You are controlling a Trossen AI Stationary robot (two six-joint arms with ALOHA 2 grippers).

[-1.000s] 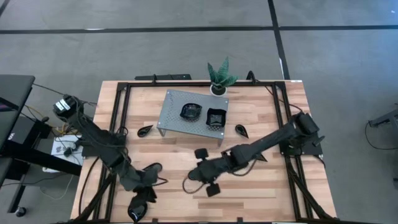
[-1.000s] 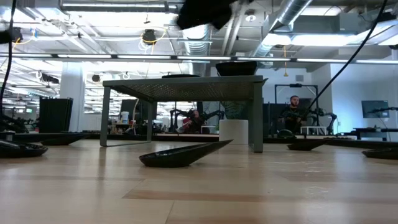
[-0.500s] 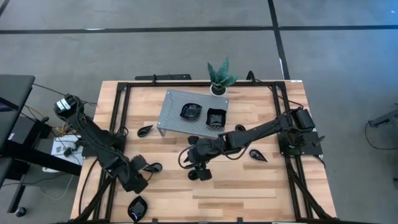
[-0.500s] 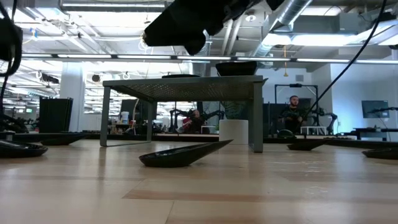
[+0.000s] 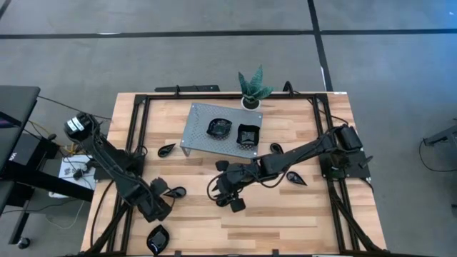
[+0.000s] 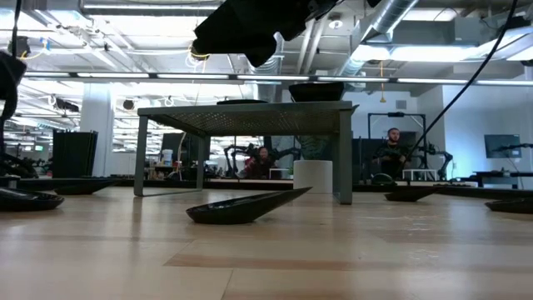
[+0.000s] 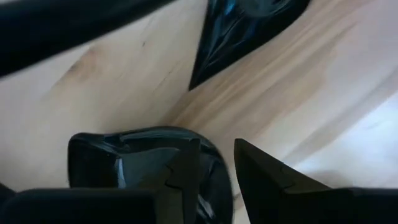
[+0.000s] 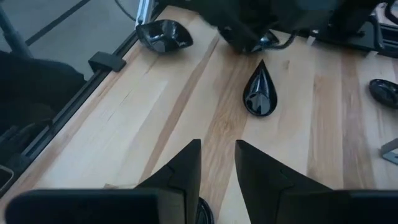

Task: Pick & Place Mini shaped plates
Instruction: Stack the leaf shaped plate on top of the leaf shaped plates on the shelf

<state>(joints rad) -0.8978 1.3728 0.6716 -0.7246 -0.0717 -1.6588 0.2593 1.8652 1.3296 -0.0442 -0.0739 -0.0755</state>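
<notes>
I'd keep the right gripper, part open and empty, level toward the perforated stand; left gripper waits, slightly apart

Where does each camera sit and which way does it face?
High view: overhead, looking straight down at the table; left arm, right arm show.
Low view: tabletop height, looking level at the metal stand; an arm overhead.
Left wrist view: on left arm, facing a black plate; left gripper shows.
Right wrist view: on right arm, facing the table; right gripper shows.
Shared: high and low both see the stand.
</notes>
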